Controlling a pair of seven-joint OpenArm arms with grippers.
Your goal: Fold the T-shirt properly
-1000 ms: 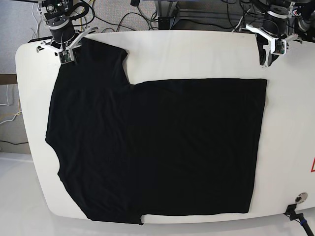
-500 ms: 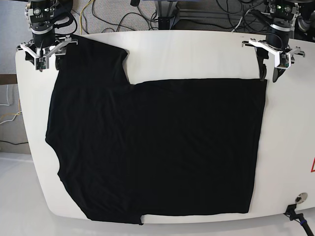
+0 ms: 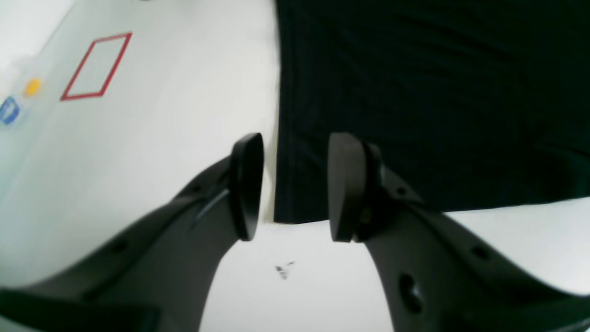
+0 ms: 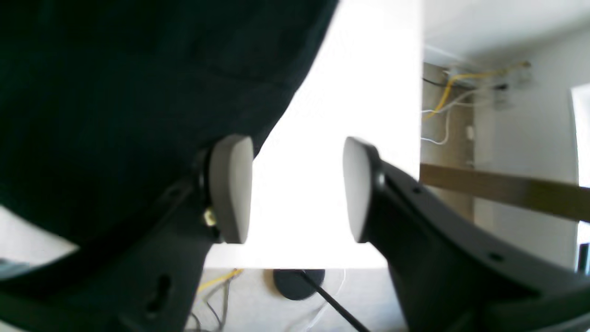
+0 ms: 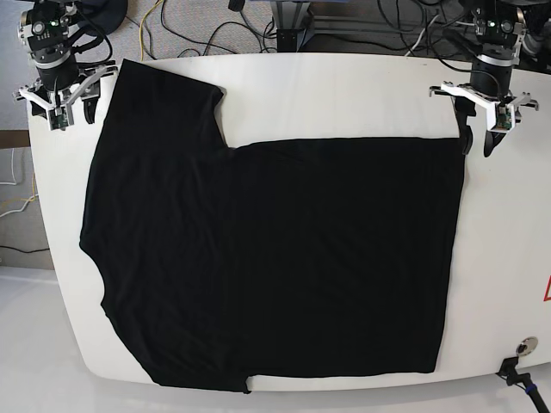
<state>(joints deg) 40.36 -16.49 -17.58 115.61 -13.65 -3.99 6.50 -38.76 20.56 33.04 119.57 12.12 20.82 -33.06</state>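
The black T-shirt (image 5: 275, 258) lies flat on the white table (image 5: 344, 95), sleeve at the far left, hem at the right. My left gripper (image 5: 478, 142) is open at the shirt's far right corner. In the left wrist view the gripper (image 3: 295, 175) straddles that corner of the shirt (image 3: 415, 92), one finger over bare table, the other over cloth. My right gripper (image 5: 62, 112) is open just left of the far sleeve. In the right wrist view the gripper (image 4: 295, 184) has bare table in the gap, and the sleeve edge of the shirt (image 4: 138, 92) is by its left finger.
Cables (image 5: 215, 26) lie on the floor beyond the table's far edge. A red marking (image 5: 546, 288) is at the table's right edge, also in the left wrist view (image 3: 94, 67). A round fitting (image 5: 527, 346) sits at the near right corner.
The right gripper has moved left, off the sleeve toward the table's far left corner. The left gripper has moved right and nearer, down to the shirt's far right corner. The shirt has not moved.
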